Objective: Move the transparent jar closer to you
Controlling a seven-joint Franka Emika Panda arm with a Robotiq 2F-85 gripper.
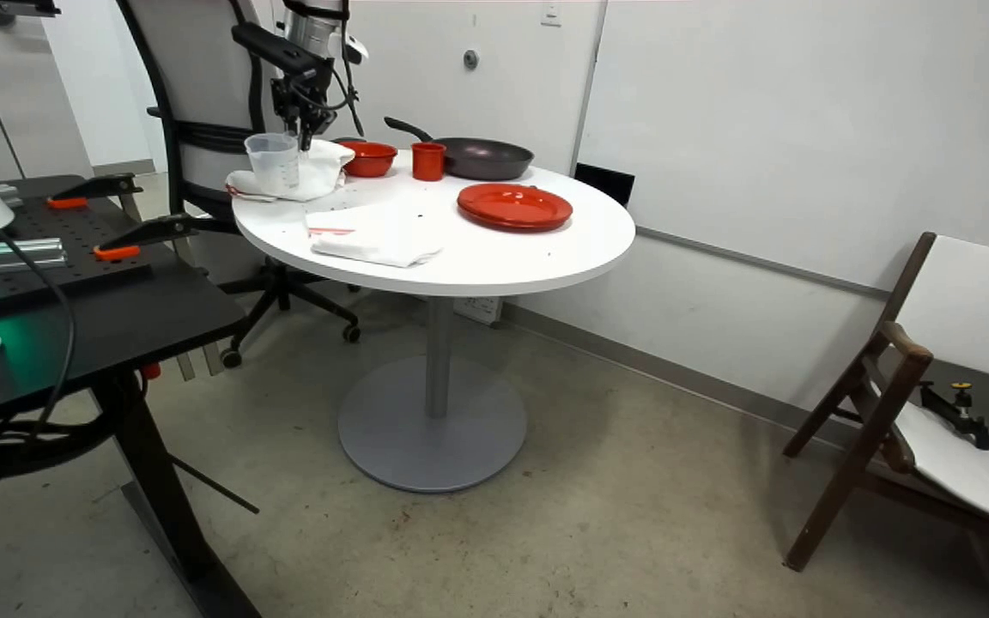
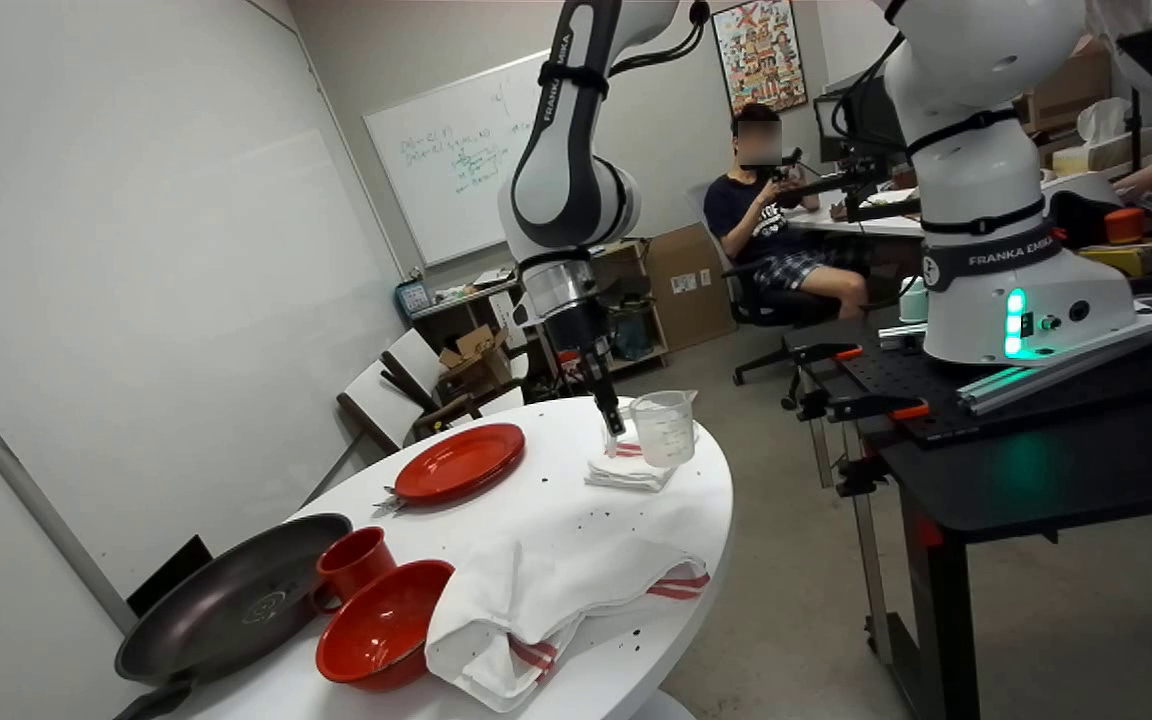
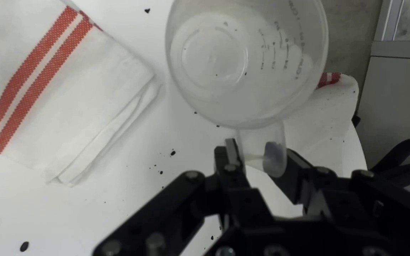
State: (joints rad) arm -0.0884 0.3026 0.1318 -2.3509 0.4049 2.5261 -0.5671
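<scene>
Hand (image 3: 260, 156) is pinching the handle (image 3: 275, 165) of the transparent measuring cup (image 3: 240, 71). Grip is off to one side, so a quick move could twist it. Cup looks just clear of the worktop (image 2: 536, 505) (can't swear to it), near the rim. Folded towel (image 2: 621, 473) and bunched towel (image 2: 556, 600) lie close by; setting down on a towel edge could tip it. Pull too far toward the arm base (image 2: 1036, 275) and it's past the rim; letting go there drops it to the floor (image 2: 791, 570).

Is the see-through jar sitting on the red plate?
No, an exterior view shows the see-through jar apart from the red plate, with white tabletop showing between them.
</scene>
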